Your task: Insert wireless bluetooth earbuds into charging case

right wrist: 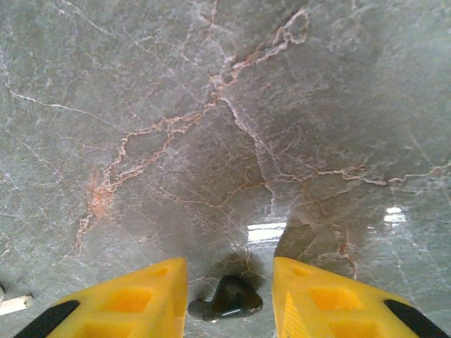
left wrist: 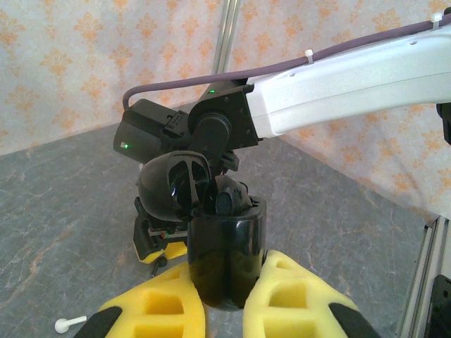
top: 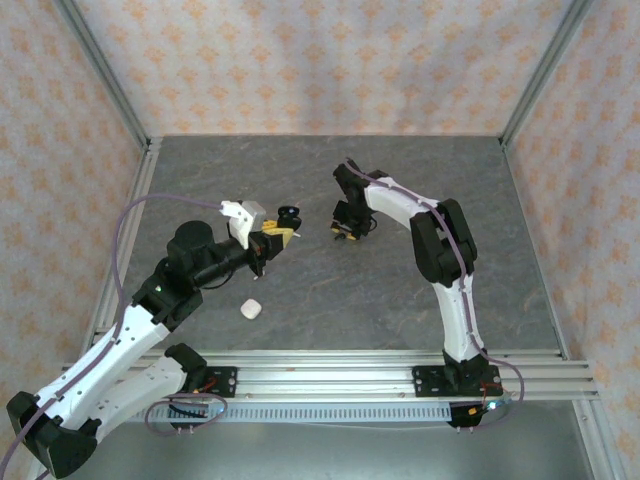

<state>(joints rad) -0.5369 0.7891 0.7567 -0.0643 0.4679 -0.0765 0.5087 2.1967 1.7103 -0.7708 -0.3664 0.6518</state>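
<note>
fingers (left wrist: 158,306) of the left gripper (left wrist: 229,285) pinch the black case (left wrist: 227,246), lid (left wrist: 173,186) open — those of the right gripper (right wrist: 227,282) stand spread, a black earbud (right wrist: 227,301) lying on the table (right wrist: 211,141) between them.

My overhead camera looked down on the table (top: 400,300); the left wrist one, level and close, shared its right arm (left wrist: 352,77).

table (top: 330,170): grey, marble-veined | walls (top: 320,60): pale, orange floral pattern | corner posts (top: 105,72): aluminium | rail (top: 330,375): near edge
</note>
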